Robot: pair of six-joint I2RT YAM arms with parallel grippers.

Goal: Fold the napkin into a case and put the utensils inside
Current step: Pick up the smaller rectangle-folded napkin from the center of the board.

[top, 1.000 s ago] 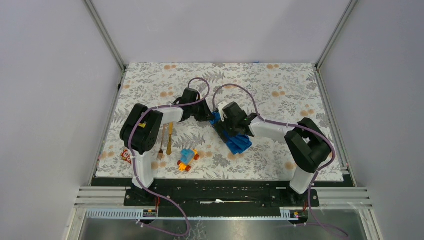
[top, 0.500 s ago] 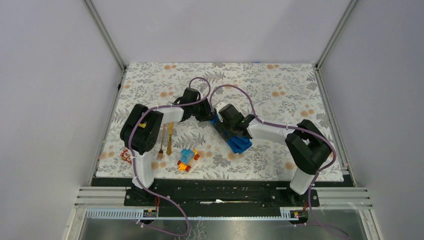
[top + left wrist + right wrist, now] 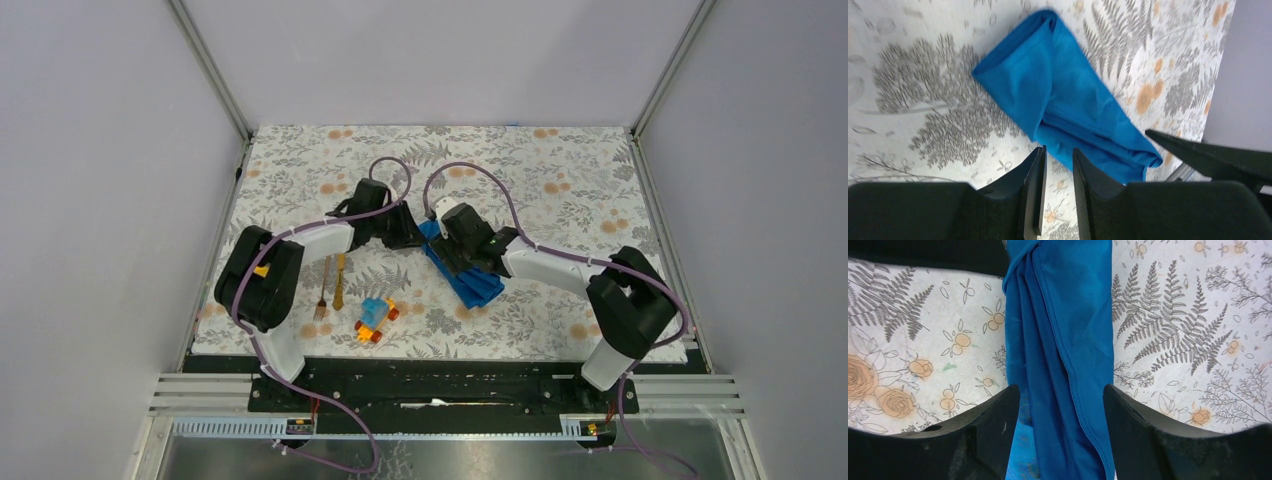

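Right gripper (image 3: 1060,390) astride napkin (image 3: 1068,315), left gripper (image 3: 1058,150) seemingly ajar

No text, label, brand, number or sign is legible anywhere; nothing readable.

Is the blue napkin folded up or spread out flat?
Folded. The napkin is a narrow strip with several layers stacked along its length, not a flat square.

White links (image 3: 548,264), black joints (image 3: 270,300), purple cables (image 3: 465,166); left hand (image 3: 1057,150), right hand (image 3: 1061,392) black.
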